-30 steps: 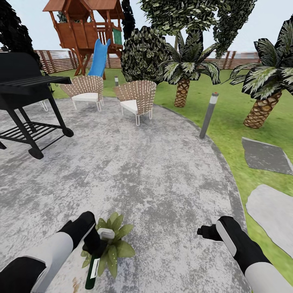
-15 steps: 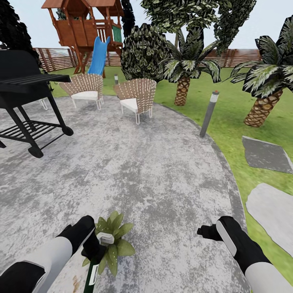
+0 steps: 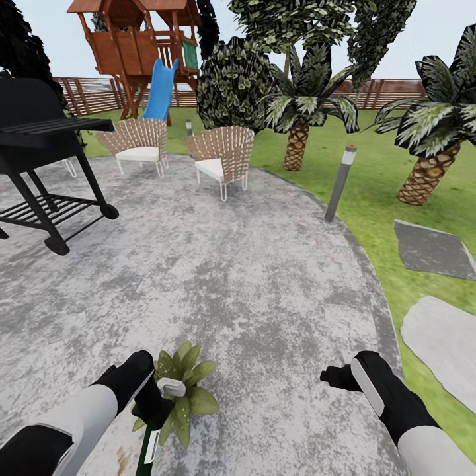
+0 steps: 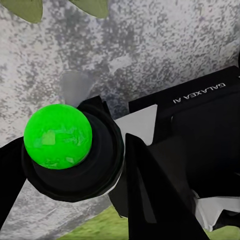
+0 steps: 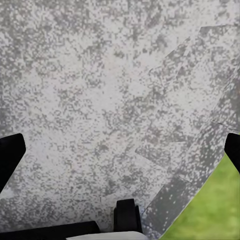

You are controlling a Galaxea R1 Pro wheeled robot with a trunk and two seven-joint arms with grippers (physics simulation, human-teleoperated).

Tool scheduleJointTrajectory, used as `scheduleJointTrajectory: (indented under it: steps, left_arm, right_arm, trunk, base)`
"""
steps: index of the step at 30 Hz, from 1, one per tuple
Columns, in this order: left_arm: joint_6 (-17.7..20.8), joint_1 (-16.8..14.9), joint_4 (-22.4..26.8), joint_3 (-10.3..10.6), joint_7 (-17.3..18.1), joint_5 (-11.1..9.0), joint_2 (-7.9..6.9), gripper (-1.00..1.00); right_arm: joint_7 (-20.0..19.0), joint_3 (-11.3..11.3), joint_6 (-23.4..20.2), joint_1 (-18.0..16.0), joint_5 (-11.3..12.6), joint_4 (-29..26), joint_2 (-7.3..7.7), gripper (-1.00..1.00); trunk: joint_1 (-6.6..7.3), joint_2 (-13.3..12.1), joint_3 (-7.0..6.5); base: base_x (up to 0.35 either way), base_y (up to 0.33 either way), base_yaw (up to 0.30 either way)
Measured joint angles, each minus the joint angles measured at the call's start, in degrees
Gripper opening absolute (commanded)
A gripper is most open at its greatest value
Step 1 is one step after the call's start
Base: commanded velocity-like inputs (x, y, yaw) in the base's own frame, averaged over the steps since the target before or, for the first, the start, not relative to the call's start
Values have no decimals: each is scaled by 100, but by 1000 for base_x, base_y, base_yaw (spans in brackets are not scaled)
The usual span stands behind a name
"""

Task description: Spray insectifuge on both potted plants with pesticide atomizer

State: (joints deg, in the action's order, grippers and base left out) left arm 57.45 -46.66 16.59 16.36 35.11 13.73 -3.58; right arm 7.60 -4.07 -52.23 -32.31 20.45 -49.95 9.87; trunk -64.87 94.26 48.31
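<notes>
Left jaws (image 3: 153, 404) clamp the pesticide atomizer (image 3: 149, 444), lengthwise upright beside 1 potted plant (image 3: 187, 391); right jaws (image 3: 328, 377) gape empty.

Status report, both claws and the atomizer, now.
Left claw shut on pesticide atomizer, over a potted plant. Right claw open, empty, above patio. Nothing in the way.

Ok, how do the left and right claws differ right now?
The left claw is shut on the pesticide atomizer, right beside a potted plant; the right claw is open and holds nothing. The left claw sits low by the leaves; the right claw hangs over bare stone patio. Both are black, on white forearms.
</notes>
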Motion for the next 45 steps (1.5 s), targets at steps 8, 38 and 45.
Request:
scheduleJointTrajectory:
  steps: [8, 38, 45]
  left_arm:
    - [1, -2, 2, 0, 3, -1, -1, -100]
    - [-5, 527, -2, -3, 0, 4, -77, -100]
    - [-14, 519, -1, 10, -187, 63, -216, -100]
  right_arm:
    - [0, -1, 2, -1, 2, -4, 3, 100]
    - [1, 0, 4, 0, 1, 1, -1, 100]
    - [1, 0, 1, 0, -4, 1, -1, 100]
  trunk:
    - [0, 0, 11]
    - [0, 0, 27]
    - [0, 0, 27]
  base:
    - [0, 0, 78]
    - [0, 0, 13]
    - [0, 0, 0]
